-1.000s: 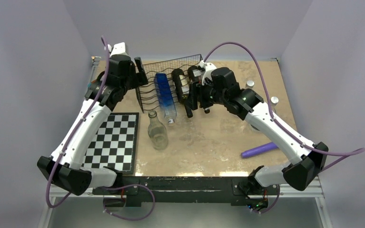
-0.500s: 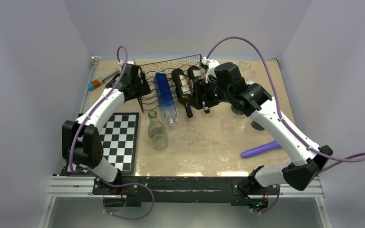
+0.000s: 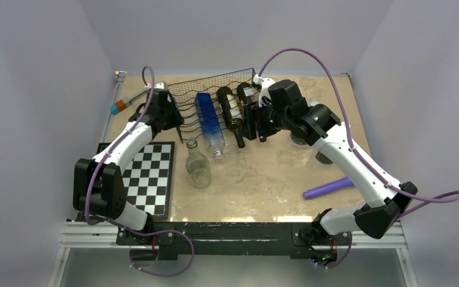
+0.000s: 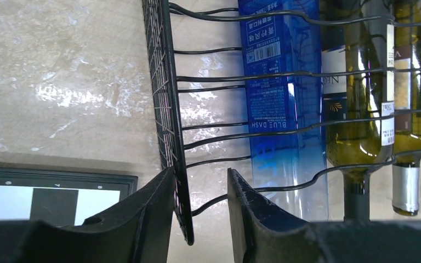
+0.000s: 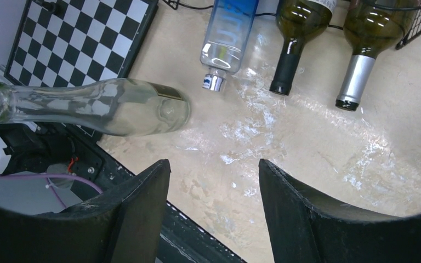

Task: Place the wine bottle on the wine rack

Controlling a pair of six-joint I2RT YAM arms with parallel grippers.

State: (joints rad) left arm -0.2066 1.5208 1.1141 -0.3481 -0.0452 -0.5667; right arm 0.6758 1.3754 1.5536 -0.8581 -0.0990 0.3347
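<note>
The wine rack (image 3: 215,84) is a black wire rack at the back of the table. In it lie a blue bottle (image 3: 208,116) and two dark green wine bottles (image 3: 230,110) (image 3: 244,94), necks pointing forward. My left gripper (image 3: 170,116) straddles the rack's left side wall (image 4: 167,109) and is part open, its left finger (image 4: 153,203) against the mesh. My right gripper (image 3: 256,124) hovers open and empty just right of the wine bottles' necks (image 5: 286,71) (image 5: 355,82). A clear glass bottle (image 3: 198,164) stands on the table in front of the rack.
A checkerboard (image 3: 146,176) lies at the front left. A purple cylinder (image 3: 327,188) lies at the front right. A marker (image 3: 125,103) rests at the back left. Round silver lids (image 3: 323,158) sit under the right arm.
My left arm has dropped low beside the rack and its jaws have narrowed around the side wall. My right gripper has drawn slightly back from the wine bottles and narrowed a little.
</note>
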